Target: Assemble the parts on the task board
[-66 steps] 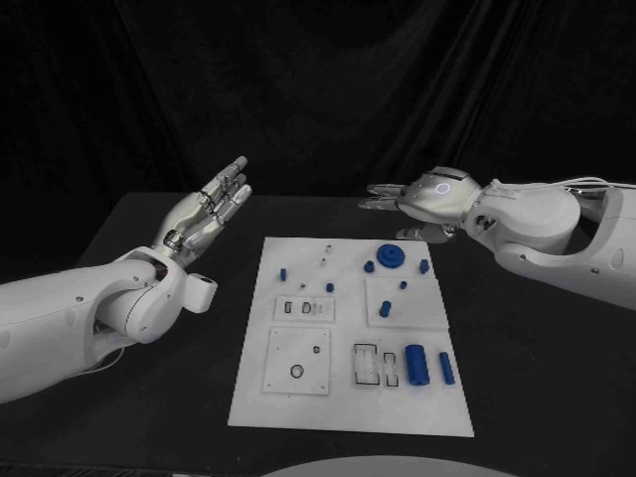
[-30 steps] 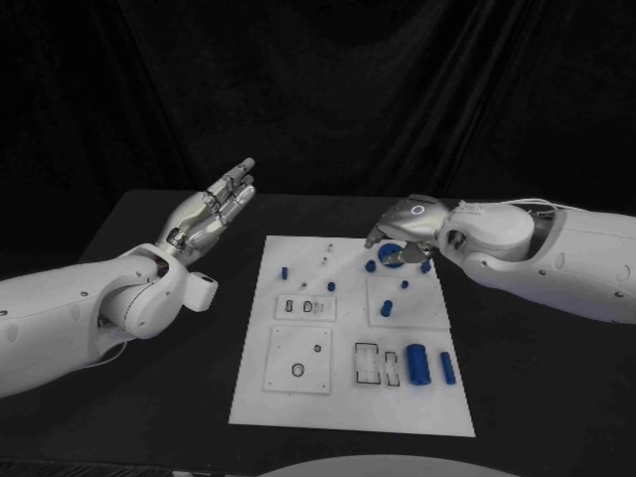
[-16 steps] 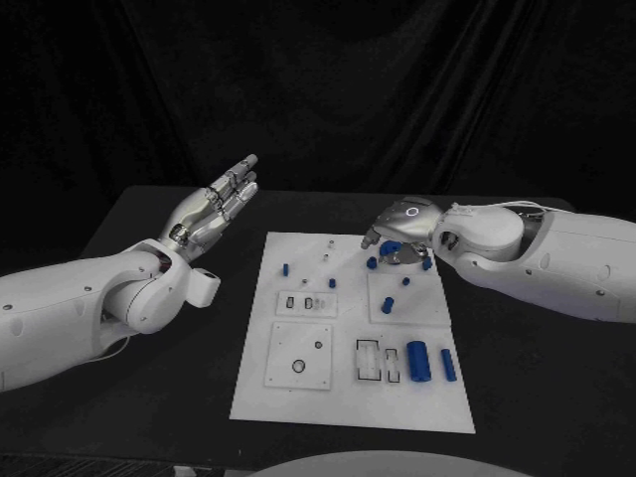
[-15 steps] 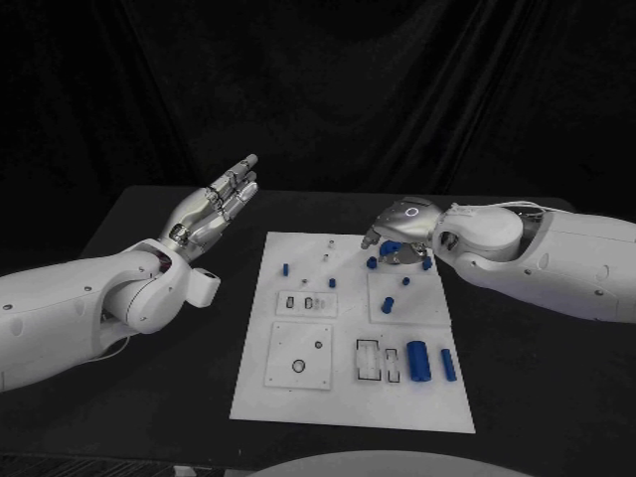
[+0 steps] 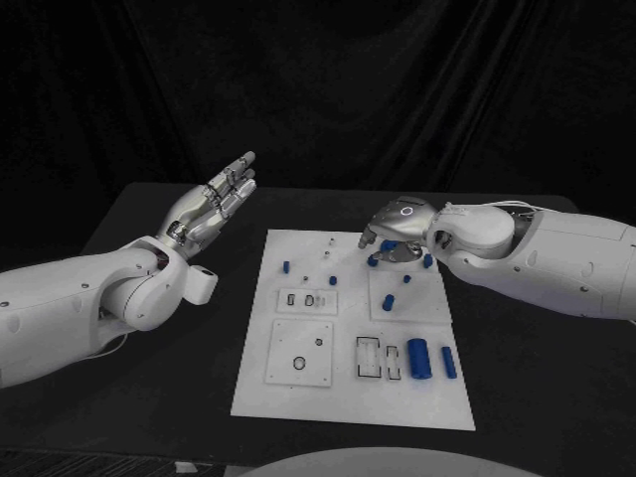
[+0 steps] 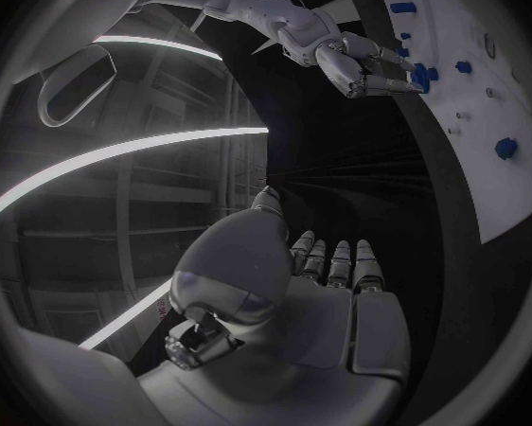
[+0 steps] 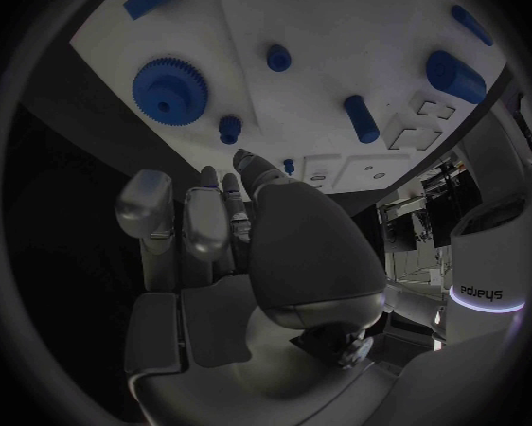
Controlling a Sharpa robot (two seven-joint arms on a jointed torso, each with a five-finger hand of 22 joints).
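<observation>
The blue gear (image 7: pixel 169 88) lies flat near the far edge of the white task board (image 5: pixel 297 397), which sits mid-counter (image 5: pixel 548 397). Just beside the gear are a short blue peg (image 7: pixel 229 128) and another blue peg (image 7: pixel 278 58); a fat blue cylinder (image 5: pixel 418 357) and a slim blue bar (image 5: pixel 448 363) lie toward the board's near right corner, next to rectangular slots (image 5: pixel 366 358) that look unfilled. The right robot hand (image 5: pixel 398 227) hovers over the gear, fingers apart and angled down, nothing in it that I can see. The left robot hand (image 5: pixel 215 205) is raised off the board's left side, fingers straight and spread, holding nothing.

Likely trouble: the gear is thin and flat, so the fingers may slide over it or nudge the neighbouring pegs out of place while closing.
</observation>
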